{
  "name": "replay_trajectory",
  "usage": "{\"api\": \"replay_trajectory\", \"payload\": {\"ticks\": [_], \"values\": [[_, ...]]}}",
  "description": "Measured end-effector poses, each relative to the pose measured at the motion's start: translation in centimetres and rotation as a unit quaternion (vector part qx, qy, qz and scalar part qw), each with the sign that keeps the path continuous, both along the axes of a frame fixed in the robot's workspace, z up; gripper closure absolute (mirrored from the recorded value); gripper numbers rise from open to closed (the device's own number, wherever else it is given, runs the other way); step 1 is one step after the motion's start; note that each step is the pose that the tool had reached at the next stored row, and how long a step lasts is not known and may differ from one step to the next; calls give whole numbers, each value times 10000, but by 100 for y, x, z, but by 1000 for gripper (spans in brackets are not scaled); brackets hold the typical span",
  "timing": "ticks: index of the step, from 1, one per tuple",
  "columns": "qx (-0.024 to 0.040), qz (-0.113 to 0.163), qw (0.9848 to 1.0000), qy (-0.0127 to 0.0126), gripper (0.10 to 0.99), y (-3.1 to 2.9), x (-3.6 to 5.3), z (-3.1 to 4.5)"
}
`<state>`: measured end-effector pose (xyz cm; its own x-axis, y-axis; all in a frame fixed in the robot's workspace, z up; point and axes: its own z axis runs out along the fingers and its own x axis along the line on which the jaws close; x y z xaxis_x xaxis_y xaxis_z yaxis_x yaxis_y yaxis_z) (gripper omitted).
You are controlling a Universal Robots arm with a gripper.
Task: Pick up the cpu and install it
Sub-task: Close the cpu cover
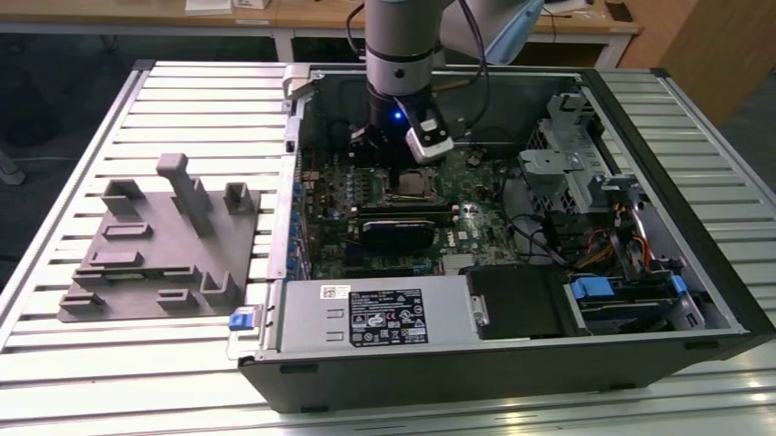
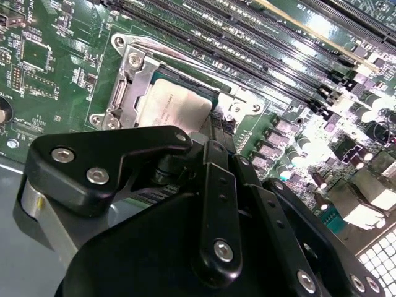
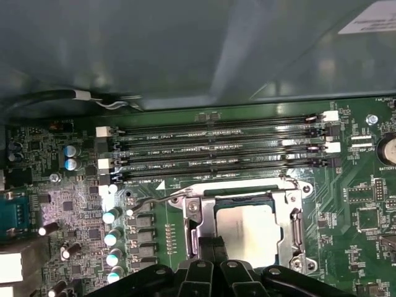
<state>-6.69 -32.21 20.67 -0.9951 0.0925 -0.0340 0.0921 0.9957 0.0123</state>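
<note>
**A:** Exterior view first. The arm point(image 1: 394, 45) reaches straight down into the open computer case point(image 1: 510, 372) on the slatted table point(image 1: 73, 363), with the gripper point(image 1: 391, 154) low over the socket point(image 1: 412, 184). A grey plastic block point(image 1: 158, 245) sits outside the case, on the exterior view's left.

**B:** And the part it's after?

**A:** Small, but visible from there. The second wrist view has it: the chip point(image 2: 176, 105), silvery, lies flat inside the socket's metal frame, and the gripper is right at its edge.

**B:** Spread or pinched?

**A:** Pinched shut. The first wrist view adds the long memory slots point(image 3: 216, 148) beside the socket and a thin wire lever point(image 3: 154, 199). The chip sits square in the frame there too.
</note>
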Motion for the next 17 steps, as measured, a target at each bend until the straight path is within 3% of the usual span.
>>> {"api": "replay_trajectory", "payload": {"ticks": [17], "values": [[1, 5, 10000, 0, 980, 0, -9, -63]]}}
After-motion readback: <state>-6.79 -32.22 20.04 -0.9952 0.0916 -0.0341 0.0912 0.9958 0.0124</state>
